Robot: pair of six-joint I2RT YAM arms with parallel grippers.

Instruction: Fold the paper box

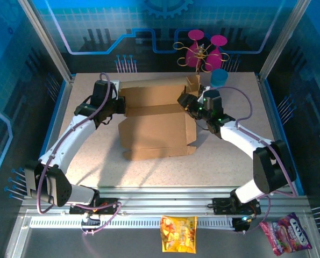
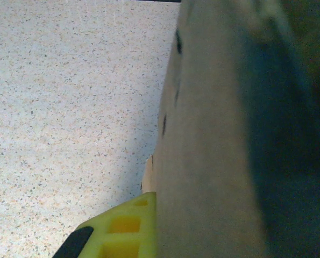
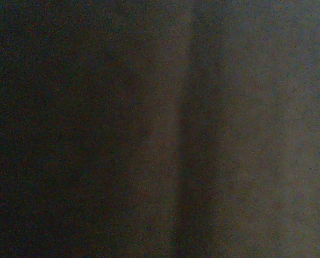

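The box (image 1: 157,129) lies mid-table (image 1: 90,161) between the two arms, half formed: its base is flat, a broad panel rises along the far side, and a narrow flap lies at the near edge. The left hand (image 1: 118,105) is closed on the box's left wall near the far corner. In the left wrist view one yellow finger (image 2: 122,231) sits tight against the cardboard, which hides the other. The right hand (image 1: 186,102) is at the right wall, close to the far corner. Its own camera is pressed to dark cardboard, so whether its jaws are open or gripping cannot be told.

The step in hand looks like raising and setting the side walls. It would go best if the left hand keeps its pinch steady as an anchor while the right closes squarely on its wall just above the crease. That wall should then turn about the crease, not drag the base sideways. The small upright flap at the far right corner should be tucked inside and not crushed.

The sheet's long axis appears to run from near to far, with the creases across it from left to right. The hollow faces up and the tall panel stands away from the arms.
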